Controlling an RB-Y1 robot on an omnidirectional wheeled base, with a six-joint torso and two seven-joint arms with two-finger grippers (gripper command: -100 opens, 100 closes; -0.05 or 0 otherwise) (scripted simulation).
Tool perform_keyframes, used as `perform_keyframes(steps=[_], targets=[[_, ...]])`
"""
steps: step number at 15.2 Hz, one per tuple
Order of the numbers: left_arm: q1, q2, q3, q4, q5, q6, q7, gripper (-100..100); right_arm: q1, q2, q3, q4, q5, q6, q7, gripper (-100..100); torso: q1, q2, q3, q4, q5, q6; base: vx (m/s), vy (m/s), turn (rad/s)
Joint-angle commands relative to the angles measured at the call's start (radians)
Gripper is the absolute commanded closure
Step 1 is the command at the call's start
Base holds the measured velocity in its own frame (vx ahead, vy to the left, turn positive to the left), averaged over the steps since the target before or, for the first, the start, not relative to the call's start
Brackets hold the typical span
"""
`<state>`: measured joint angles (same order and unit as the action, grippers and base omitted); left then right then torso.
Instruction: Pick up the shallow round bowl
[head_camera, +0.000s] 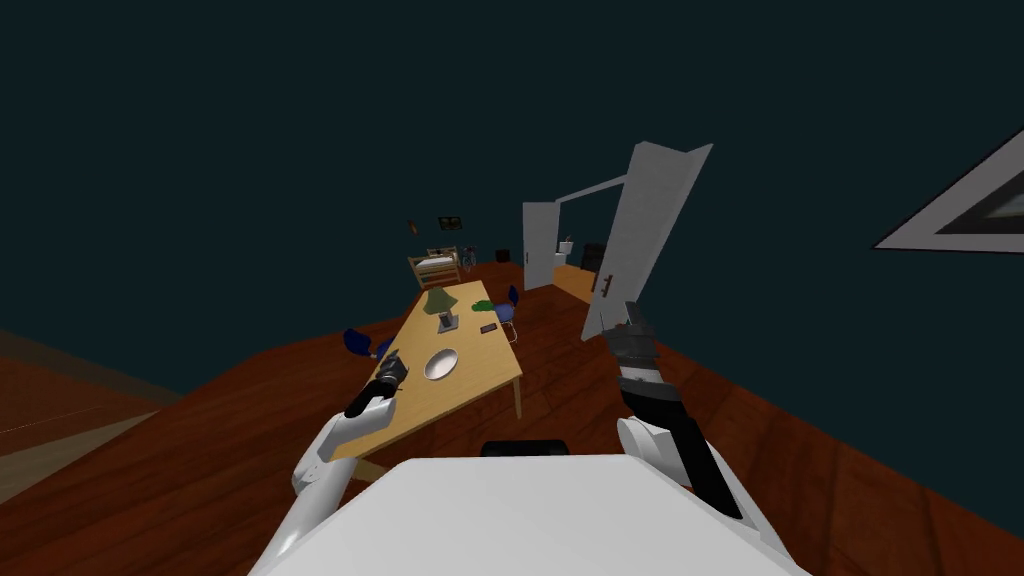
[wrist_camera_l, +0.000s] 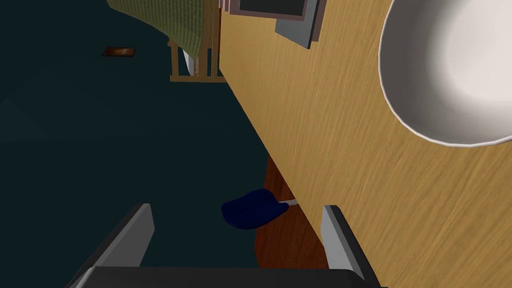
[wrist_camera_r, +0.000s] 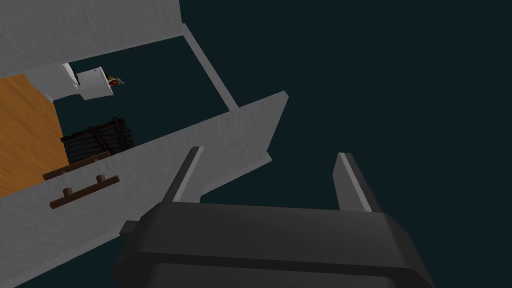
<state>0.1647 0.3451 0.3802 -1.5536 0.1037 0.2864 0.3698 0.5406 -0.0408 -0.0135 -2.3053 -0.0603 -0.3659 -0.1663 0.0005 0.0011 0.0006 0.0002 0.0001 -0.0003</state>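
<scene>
While the wooden table (head_camera: 480, 372) runs toward twelve o'clock and the white door (head_camera: 645, 230) stands at two, the shallow white bowl (head_camera: 441, 364) lies on it, three o'clock of my spread left claw (head_camera: 390, 364); my right claw (head_camera: 632, 320) is spread too.

**No legible writing**

No text, label, brand, number or sign can be read on anything in the three views. The small dark framed picture (head_camera: 450, 222) on the wall far beyond the long light wooden table (head_camera: 470, 390) is too small to show any lettering. So is the small dark flat rectangle (head_camera: 488, 328) lying on the table towards its far end.
</scene>
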Motion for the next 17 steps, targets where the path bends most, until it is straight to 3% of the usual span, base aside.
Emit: perform_keyframes(steps=[1, 2, 3, 5, 6, 8, 11, 13, 14, 16, 17], targets=[[-0.016, 0.007, 0.029, 0.043, 0.005, 0.05, 0.021, -100, 0.0, 0.0, 0.0, 0.0, 0.0, 0.0, 0.0, 0, 0.0, 0.0, 0.0, 0.0, 0.0, 0.0, -0.018, -0.008, -0.183], [-0.016, 0.007, 0.029, 0.043, 0.005, 0.069, 0.021, -100, 0.0, 0.0, 0.0, 0.0, 0.0, 0.0, 0.0, 0, 0.0, 0.0, 0.0, 0.0, 0.0, 0.001, -0.019, -0.007, -0.196], [-0.035, 0.009, 0.054, 0.075, 0.006, 0.096, 0.037, -100, 0.0, 0.0, 0.0, 0.0, 0.0, 0.0, 0.0, 0, 0.0, 0.0, 0.0, 0.0, 0.0, 0.001, -0.021, -0.01, -0.297], [-0.035, 0.009, 0.054, 0.087, 0.006, 0.12, 0.037, -100, 0.0, 0.0, 0.0, 0.0, 0.0, 0.0, 0.0, 0, 0.0, 0.0, 0.0, 0.0, 0.0, 0.001, -0.016, -0.004, -0.142], [-0.053, 0.011, 0.079, 0.125, 0.007, 0.158, 0.053, -100, 0.0, 0.0, 0.0, 0.0, 0.0, 0.0, 0.0, 0, 0.0, 0.0, 0.0, 0.0, 0.0, 0.0, -0.012, -0.011, -0.214], [-0.053, 0.011, 0.079, 0.129, 0.007, 0.171, 0.053, -100, 0.0, 0.0, 0.0, 0.0, 0.0, 0.0, 0.0, 0, 0.0, 0.0, 0.0, 0.0, 0.0, 0.0, -0.012, -0.005, -0.13], [-0.089, 0.012, 0.127, 0.2, 0.009, 0.25, 0.084, -100, 0.0, 0.0, 0.0, 0.0, 0.0, 0.0, 0.0, 0, 0.0, 0.0, 0.0, 0.0, 0.0, 0.001, -0.013, -0.007, -0.223], [-0.089, 0.012, 0.127, 0.211, 0.009, 0.268, 0.084, -100, 0.0, 0.0, 0.0, 0.0, 0.0, 0.0, 0.0, 0, 0.0, 0.0, 0.0, 0.0, 0.0, 0.001, -0.012, -0.002, -0.14], [-0.107, 0.013, 0.15, 0.24, 0.009, 0.312, 0.099, -100, 0.0, 0.0, 0.0, 0.0, 0.0, 0.0, 0.0, 0, 0.0, 0.0, 0.0, 0.0, 0.0, 0.0, -0.009, -0.007, -0.168], [-0.107, 0.013, 0.15, 0.25, 0.009, 0.314, 0.099, -100, 0.0, 0.0, 0.0, 0.0, 0.0, 0.0, 0.0, 0, 0.0, -0.001, 0.0, 0.0, 0.0, 0.0, -0.007, -0.003, -0.131], [-0.124, 0.013, 0.172, 0.28, 0.01, 0.359, 0.113, -100, 0.0, 0.0, 0.0, 0.0, 0.0, 0.0, 0.0, 0, 0.0, -0.001, 0.0, 0.0, 0.0, 0.0, -0.005, -0.005, -0.173]])
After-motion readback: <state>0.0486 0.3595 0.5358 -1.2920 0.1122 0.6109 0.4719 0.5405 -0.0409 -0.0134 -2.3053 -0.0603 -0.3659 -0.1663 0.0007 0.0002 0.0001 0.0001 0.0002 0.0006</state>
